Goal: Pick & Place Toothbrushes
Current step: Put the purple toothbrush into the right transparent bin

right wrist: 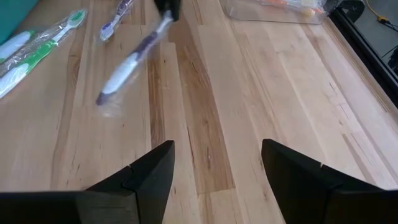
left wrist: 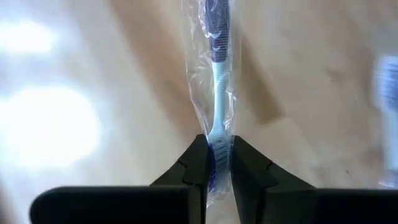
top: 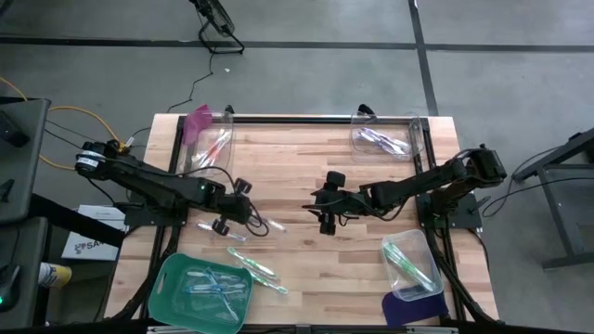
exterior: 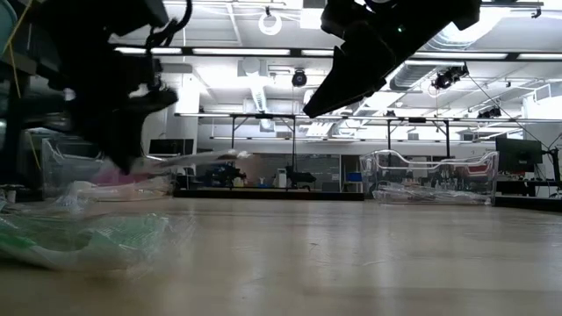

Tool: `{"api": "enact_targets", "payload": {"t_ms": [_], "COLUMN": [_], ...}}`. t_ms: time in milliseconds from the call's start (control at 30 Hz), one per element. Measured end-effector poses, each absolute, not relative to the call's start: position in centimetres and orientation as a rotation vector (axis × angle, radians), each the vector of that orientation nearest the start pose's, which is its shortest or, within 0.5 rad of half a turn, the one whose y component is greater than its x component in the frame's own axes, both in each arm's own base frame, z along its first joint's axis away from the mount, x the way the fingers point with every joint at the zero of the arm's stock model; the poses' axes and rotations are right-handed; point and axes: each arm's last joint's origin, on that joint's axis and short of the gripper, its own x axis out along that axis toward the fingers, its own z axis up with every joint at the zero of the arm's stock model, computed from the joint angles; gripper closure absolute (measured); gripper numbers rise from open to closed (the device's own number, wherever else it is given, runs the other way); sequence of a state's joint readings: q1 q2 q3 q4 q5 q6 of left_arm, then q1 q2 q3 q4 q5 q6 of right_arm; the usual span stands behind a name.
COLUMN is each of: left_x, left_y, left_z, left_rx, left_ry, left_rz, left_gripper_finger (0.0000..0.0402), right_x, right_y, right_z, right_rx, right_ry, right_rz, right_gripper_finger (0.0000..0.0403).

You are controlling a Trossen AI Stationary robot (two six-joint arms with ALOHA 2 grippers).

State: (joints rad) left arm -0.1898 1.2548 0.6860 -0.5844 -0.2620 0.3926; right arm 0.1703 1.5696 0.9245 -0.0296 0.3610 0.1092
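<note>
While the right gripper (top: 327, 206) is waiting spread at center, the left gripper (left wrist: 217, 163) is pinching a wrapped purple toothbrush (left wrist: 216, 74) toward nine o'clock.

Two dark, slender jointed arms of matte black segments, the left arm (top: 158, 186) trailing black and yellow cables with a white ring by its base, end in the left gripper (left wrist: 217, 163) and right gripper (right wrist: 217, 171), each with flat, angular black fingers.

The pale butcher-block wooden tabletop (top: 306, 158) has a smooth, slightly satiny finish with visible plank grain. The white-and-purple plastic toothbrush (left wrist: 214, 74) sits in crinkly, glossy clear wrap. The black gripper fingers (right wrist: 143, 180) look like matt hard plastic. The clear plastic bins (top: 413, 264) are shiny.
</note>
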Motion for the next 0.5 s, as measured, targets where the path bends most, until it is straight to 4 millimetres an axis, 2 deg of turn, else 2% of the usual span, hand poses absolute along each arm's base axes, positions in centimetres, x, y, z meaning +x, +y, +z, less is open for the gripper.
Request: {"api": "enact_targets", "payload": {"t_ms": [267,500], "left_x": [23.2,23.8], "left_y": [-3.0,-2.6], "left_z": [21.4,22.7], "left_rx": [0.796,0.898], "left_ry": [0.989,0.956], "left_rz": [0.044,0.260], "left_gripper_finger": [0.0360,0.0359], "right_x": [32.4,31.5], "right_y": [4.5,3.9], "right_z": [21.1,20.3], "right_rx": [-0.102,-0.170], "right_ry": [0.619,0.718], "right_rz": [-0.225,-0.373], "right_gripper_finger": [0.0168,0.0168]}}
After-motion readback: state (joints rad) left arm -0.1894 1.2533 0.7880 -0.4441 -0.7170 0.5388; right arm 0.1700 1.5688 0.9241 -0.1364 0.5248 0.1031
